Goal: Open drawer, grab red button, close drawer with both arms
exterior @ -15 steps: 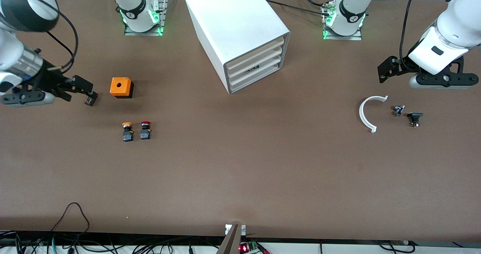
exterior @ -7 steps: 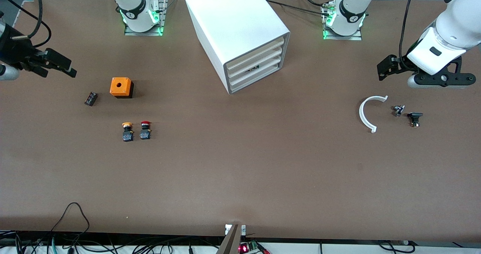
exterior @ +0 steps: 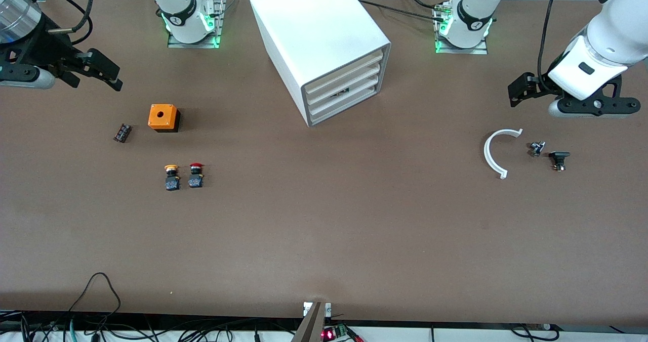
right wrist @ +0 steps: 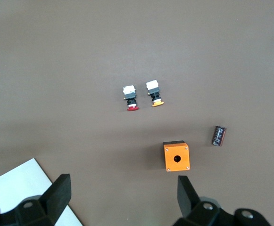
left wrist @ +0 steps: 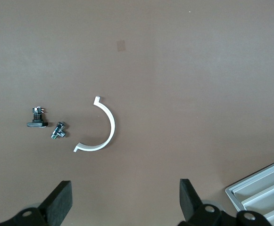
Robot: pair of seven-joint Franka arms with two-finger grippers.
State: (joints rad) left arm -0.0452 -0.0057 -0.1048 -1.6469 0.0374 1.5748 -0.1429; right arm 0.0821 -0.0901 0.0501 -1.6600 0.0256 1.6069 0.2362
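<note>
The red-capped button (exterior: 195, 175) stands on the table beside a yellow-capped one (exterior: 171, 177), nearer the front camera than the orange box. It also shows in the right wrist view (right wrist: 131, 99). The white drawer cabinet (exterior: 324, 43) stands at the middle of the table near the bases, with its drawers (exterior: 344, 86) all pushed in. My right gripper (exterior: 98, 79) is open and empty, in the air at the right arm's end of the table, apart from the button. My left gripper (exterior: 521, 93) is open and empty, over the left arm's end.
An orange box with a hole (exterior: 163, 117) and a small black cylinder (exterior: 122, 132) lie by the buttons. A white arc piece (exterior: 493, 152) and two small black parts (exterior: 536, 148) (exterior: 559, 159) lie under the left gripper. Cables run along the front edge.
My right gripper was already open, high above the table, and has lifted away toward the bases. The left arm has barely moved.
</note>
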